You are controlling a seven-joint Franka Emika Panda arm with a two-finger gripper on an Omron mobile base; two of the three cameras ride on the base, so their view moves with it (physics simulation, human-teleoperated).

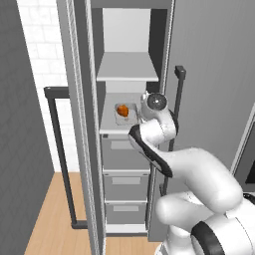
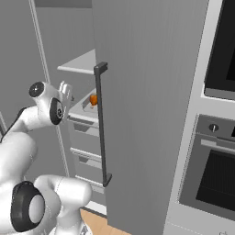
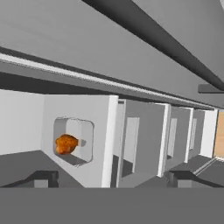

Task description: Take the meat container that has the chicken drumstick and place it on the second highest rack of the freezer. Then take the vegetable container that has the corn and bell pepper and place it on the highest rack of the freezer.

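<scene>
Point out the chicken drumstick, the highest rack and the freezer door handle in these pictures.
chicken drumstick (image 1: 122, 110), left base view, on its thick orange-brown body.
highest rack (image 1: 127, 67), left base view, on its bare flat top.
freezer door handle (image 2: 102, 124), right base view, midway along the dark bar.

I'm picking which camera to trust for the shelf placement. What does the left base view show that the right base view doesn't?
Left base view alone: the highest rack seen from the front and a white brick wall. Right base view alone: the black-glass wall oven beside the freezer. Both share the chicken drumstick in its container on the lower shelf, and the robot's arm in front of it.
</scene>
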